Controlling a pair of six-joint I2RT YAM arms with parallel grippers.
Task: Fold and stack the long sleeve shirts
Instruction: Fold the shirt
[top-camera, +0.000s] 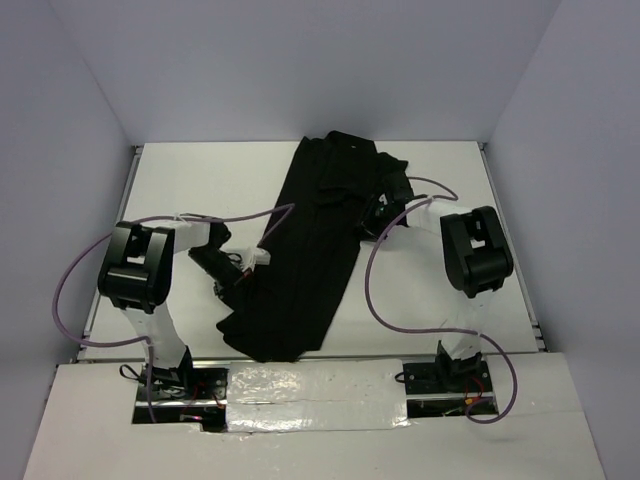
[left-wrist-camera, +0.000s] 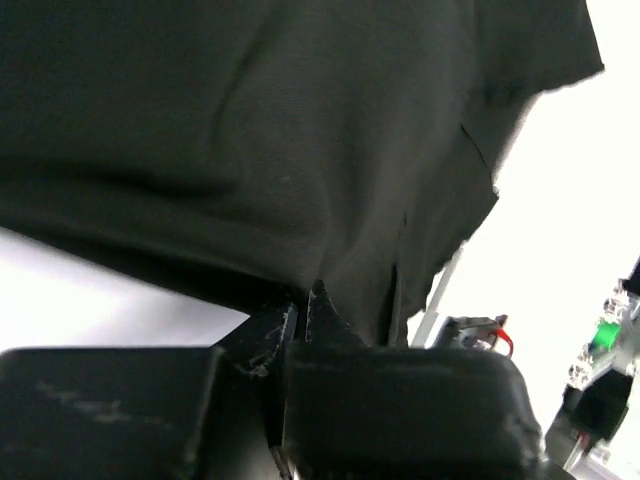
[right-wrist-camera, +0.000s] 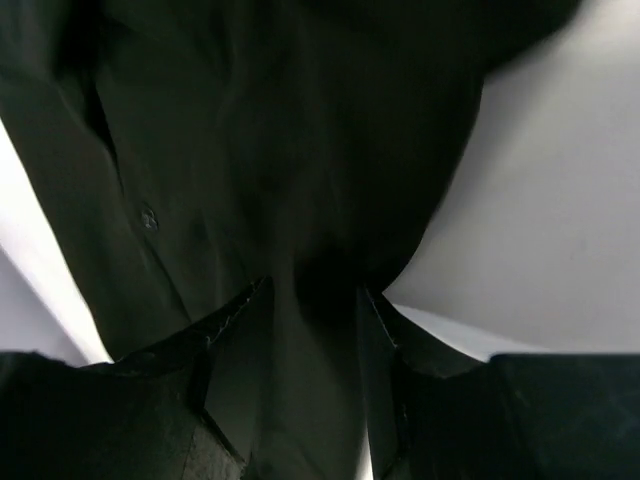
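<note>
A purple cable (top-camera: 240, 220) ran from the left arm (top-camera: 150, 270) across to the shirt's edge, just beyond the left jaws. A second purple cable (top-camera: 368, 275) hung in a loop on the near side of the right jaws. Neither lay between jaws and cloth. Crinkled silver tape (top-camera: 310, 385) covered the near edge between the two arm bases, and plain pale walls (top-camera: 300, 60) closed in the white surface (top-camera: 450, 300).

The black shirt (top-camera: 305, 250) lay as a long strip between the two pairs of jaws, its long axis running diagonally. The collar end, with its small white label (top-camera: 352, 143), pointed away past the right jaws, and the hem end lay nearer than the left jaws. The left jaws were pinched together on fabric at the shirt's left edge. The right jaws stood apart, with cloth from the shirt's right side lying in the gap between them.
</note>
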